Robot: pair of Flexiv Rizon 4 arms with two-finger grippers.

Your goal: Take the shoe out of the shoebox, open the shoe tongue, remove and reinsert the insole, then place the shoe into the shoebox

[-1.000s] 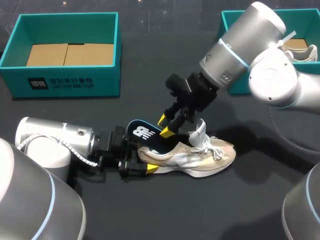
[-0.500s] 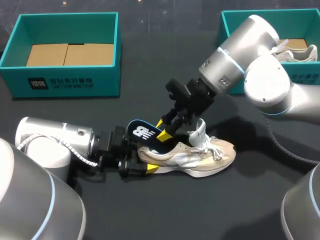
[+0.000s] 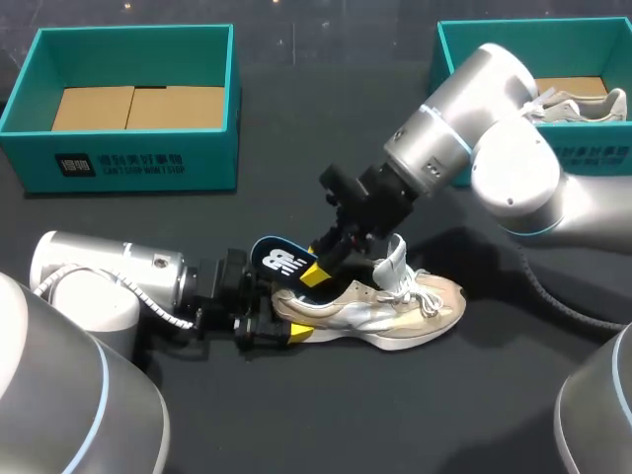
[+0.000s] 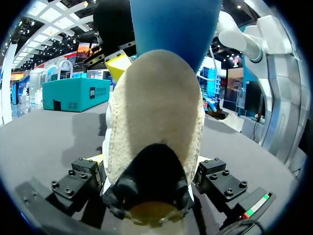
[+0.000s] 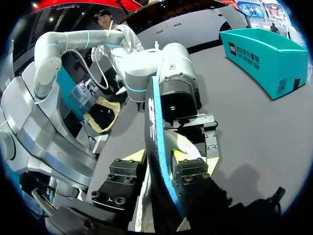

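Observation:
A beige shoe (image 3: 405,306) stands on its sole on the dark table, its white tongue (image 3: 393,259) pulled up. A blue insole (image 3: 276,259) sticks out of its heel opening. My left gripper (image 3: 281,314) lies low on the table with a finger on either side of the heel, holding it. In the left wrist view the heel (image 4: 156,112) fills the gap of that gripper (image 4: 149,171), and the insole (image 4: 171,24) rises above it. My right gripper (image 3: 314,272) comes down from the right and is shut on the insole. In its own view the yellow tips of the right gripper (image 5: 159,159) press the insole's (image 5: 155,127) two faces.
A teal shoebox (image 3: 133,168) with cardboard in its bottom stands at the back left. At the back right, a second teal box (image 3: 592,25) holds another beige shoe (image 3: 592,104). My right arm hangs over the table between that box and the shoe.
My right gripper has come down and to the left onto the insole, and its fingers have closed on it. The left arm and the shoe have stayed still.

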